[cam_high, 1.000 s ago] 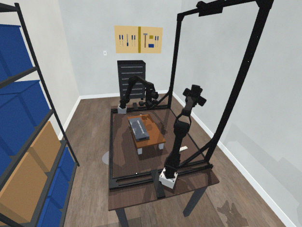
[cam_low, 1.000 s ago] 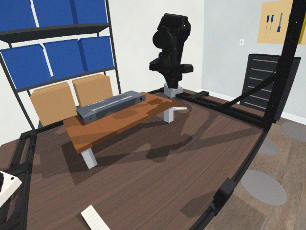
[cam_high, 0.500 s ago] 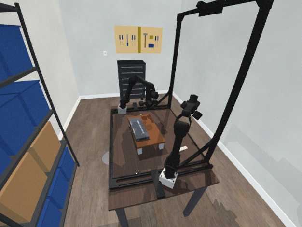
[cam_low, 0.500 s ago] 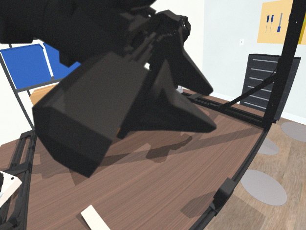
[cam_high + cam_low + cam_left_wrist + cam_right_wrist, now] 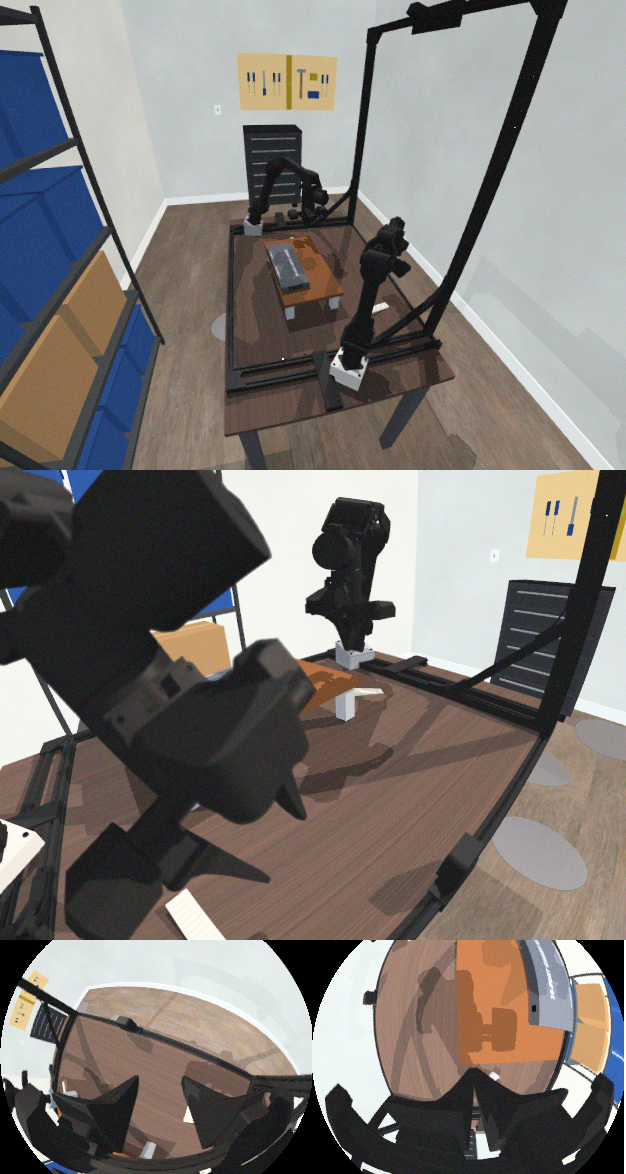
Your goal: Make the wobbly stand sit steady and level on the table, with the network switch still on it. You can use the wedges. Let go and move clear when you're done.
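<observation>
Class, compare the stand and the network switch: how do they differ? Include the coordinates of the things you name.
The stand (image 5: 323, 283) (image 5: 328, 687) (image 5: 148, 1150) (image 5: 492, 1000) is orange-brown; the network switch (image 5: 288, 265) (image 5: 552, 990) is grey.
The stand has pale legs; the network switch lies on its board.
The stand is wider than the network switch.
Both are oblong, lying lengthwise the same way.

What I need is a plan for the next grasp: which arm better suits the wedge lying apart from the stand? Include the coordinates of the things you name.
Left, probably: the left claw (image 5: 404, 245) (image 5: 287, 849) (image 5: 160, 1079) is open and nearer that wedge (image 5: 380, 307) (image 5: 194, 915) (image 5: 188, 1115), while the right claw (image 5: 308, 217) (image 5: 349, 639) (image 5: 473, 1071) is shut and farther away.

The stand's top (image 5: 320, 275) (image 5: 328, 685) (image 5: 487, 995) is orange-brown (shadow-mottled), the network switch (image 5: 287, 267) (image 5: 552, 990) grey with white lettering.
</observation>
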